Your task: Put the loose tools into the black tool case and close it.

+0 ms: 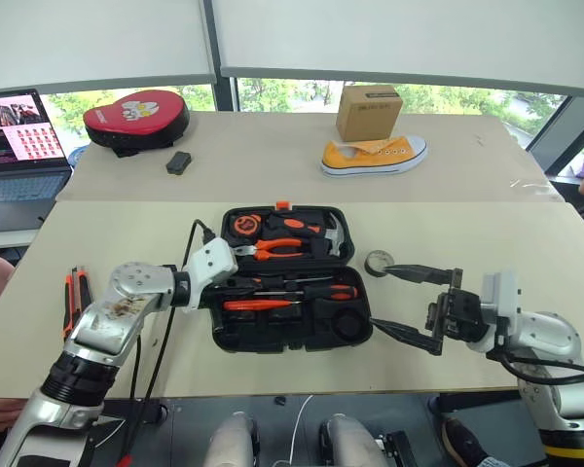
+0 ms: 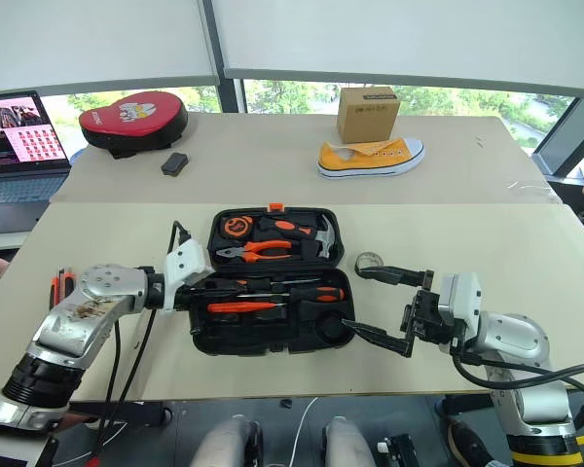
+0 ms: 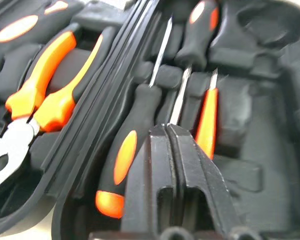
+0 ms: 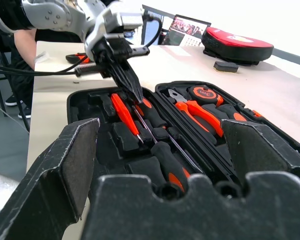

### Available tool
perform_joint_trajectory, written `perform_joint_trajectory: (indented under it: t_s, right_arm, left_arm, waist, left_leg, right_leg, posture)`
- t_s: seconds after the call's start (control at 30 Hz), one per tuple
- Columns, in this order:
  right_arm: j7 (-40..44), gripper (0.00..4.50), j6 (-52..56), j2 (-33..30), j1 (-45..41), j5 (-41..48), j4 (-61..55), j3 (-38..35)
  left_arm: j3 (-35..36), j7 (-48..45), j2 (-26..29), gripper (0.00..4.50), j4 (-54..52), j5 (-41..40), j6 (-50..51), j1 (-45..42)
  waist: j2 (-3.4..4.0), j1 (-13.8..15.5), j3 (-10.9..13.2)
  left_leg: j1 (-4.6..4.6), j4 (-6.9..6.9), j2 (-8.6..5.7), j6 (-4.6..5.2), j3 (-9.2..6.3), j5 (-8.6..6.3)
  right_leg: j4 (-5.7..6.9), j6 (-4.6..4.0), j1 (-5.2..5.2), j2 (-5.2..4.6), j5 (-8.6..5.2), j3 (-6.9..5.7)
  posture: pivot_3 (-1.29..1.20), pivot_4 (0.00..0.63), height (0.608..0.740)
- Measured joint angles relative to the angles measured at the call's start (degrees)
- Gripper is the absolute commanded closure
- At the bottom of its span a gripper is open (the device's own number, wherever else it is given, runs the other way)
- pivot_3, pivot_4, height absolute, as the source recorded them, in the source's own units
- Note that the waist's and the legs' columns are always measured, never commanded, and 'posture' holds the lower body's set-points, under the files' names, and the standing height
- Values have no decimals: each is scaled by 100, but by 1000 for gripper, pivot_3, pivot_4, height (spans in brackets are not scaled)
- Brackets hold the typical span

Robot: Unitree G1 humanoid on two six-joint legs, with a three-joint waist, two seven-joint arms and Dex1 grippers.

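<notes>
Inside open black tool case [image 1: 290, 339], screwdrivers [image 1: 294, 288] lengthwise; left gripper [image 4: 135, 92] pinched empty, right gripper [image 1: 406, 304] agape.

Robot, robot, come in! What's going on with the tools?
Left pincer shut, empty, over the open black tool case. Right pincer open beside it. Tape roll and utility knife still out on the table.

Bright, even daylight enters from the windows [image 1: 292, 95] behind the surface [image 1: 487, 243]; shadows under objects are soft and short. Head views sharp, with slight curving of straight lines at the edges. Left wrist view soft and blurred throughout. Right wrist view: near fingers [image 4: 55, 170] out of focus.
</notes>
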Motion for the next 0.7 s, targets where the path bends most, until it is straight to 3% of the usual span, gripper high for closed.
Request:
perform_joint_trajectory:
  t_s: [0.7]
  right_arm:
    - [-29,0,-68,95,102,-62,69,43]
  left_arm:
    - [-8,-222,66,4470,-242,-75,0,210]
  waist:
    - [3,-3,-2]
  left_leg:
    - [9,0,0,1,0,0]
  right_leg:
    - [3,0,8,0,0,1]
  posture:
    - [0,150,740]
